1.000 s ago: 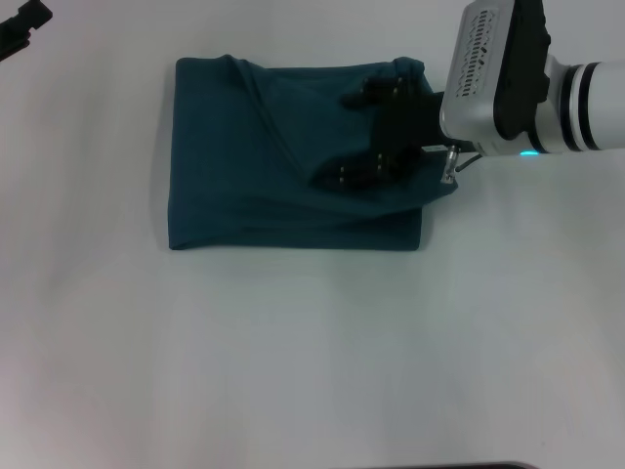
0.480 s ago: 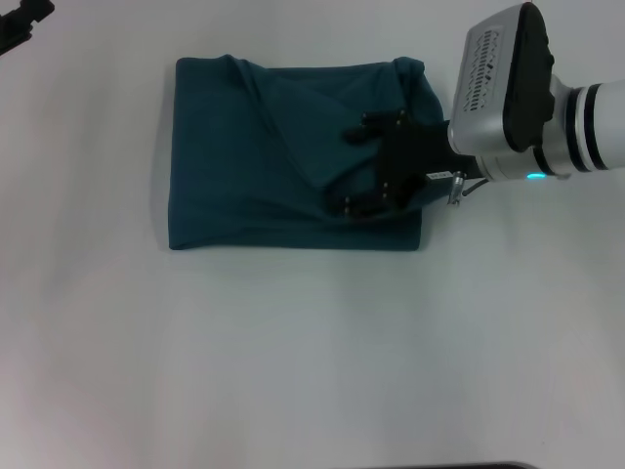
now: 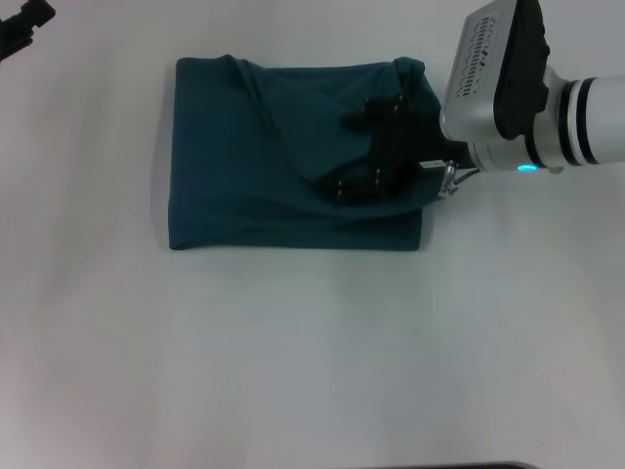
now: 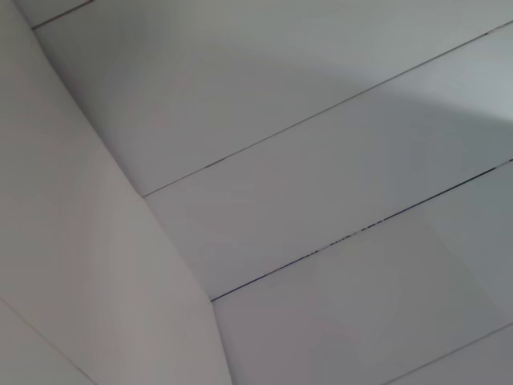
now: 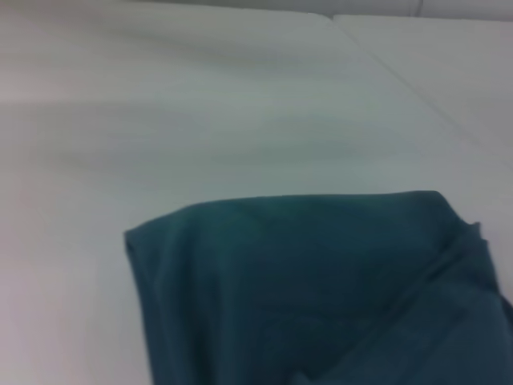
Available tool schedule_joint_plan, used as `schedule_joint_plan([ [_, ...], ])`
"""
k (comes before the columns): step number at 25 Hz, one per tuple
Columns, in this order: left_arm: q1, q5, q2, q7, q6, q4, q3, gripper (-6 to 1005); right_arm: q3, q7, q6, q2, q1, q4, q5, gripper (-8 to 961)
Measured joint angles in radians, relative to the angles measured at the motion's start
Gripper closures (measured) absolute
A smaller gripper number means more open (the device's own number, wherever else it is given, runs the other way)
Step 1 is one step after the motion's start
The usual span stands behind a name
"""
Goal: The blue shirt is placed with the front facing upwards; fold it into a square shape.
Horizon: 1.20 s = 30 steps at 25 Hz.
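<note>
The blue shirt (image 3: pixel 264 166) lies folded into a rough square on the white table (image 3: pixel 293 352), with no lettering showing. A diagonal crease runs across it and its far right corner is bunched up. My right gripper (image 3: pixel 344 149) hovers over the shirt's right part with its black fingers (image 3: pixel 363 110) spread apart and nothing between them. The right wrist view shows the shirt (image 5: pixel 321 289) from close by, with a folded corner. My left gripper (image 3: pixel 20 27) is parked at the far left edge of the head view, away from the shirt.
The white table surface surrounds the shirt on all sides. The left wrist view shows only pale panels (image 4: pixel 280 200) with thin seams.
My right gripper dipped toward the shirt's near right edge half a second ago and has moved slightly away from that edge over the shirt. The shirt's top layer has shifted at the right.
</note>
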<state>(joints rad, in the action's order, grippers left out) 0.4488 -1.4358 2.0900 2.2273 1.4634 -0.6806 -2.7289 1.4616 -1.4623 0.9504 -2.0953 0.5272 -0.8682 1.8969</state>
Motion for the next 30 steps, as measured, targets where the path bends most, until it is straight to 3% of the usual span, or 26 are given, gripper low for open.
schedule_joint_plan([
  [12, 0.002, 0.0, 0.001, -0.001, 0.01, 0.001, 0.0, 49, 0.002, -0.062, 0.02, 0.004, 0.007, 0.007, 0.037, 229],
  [18, -0.002, 0.0, 0.003, -0.002, 0.017, 0.001, 0.0, 49, 0.001, -0.061, 0.021, 0.004, 0.003, -0.001, 0.033, 434],
  [20, -0.003, 0.0, 0.003, -0.002, 0.017, 0.001, 0.0, 49, 0.0, -0.06, 0.021, 0.004, 0.002, -0.001, 0.033, 671],
  [26, -0.004, 0.0, 0.002, -0.002, 0.018, 0.001, 0.0, 49, -0.002, -0.064, 0.022, 0.004, 0.001, -0.002, 0.03, 910],
  [30, -0.003, 0.0, 0.001, -0.002, 0.019, 0.001, 0.0, 49, -0.01, -0.073, 0.028, 0.003, -0.003, -0.011, 0.01, 921],
])
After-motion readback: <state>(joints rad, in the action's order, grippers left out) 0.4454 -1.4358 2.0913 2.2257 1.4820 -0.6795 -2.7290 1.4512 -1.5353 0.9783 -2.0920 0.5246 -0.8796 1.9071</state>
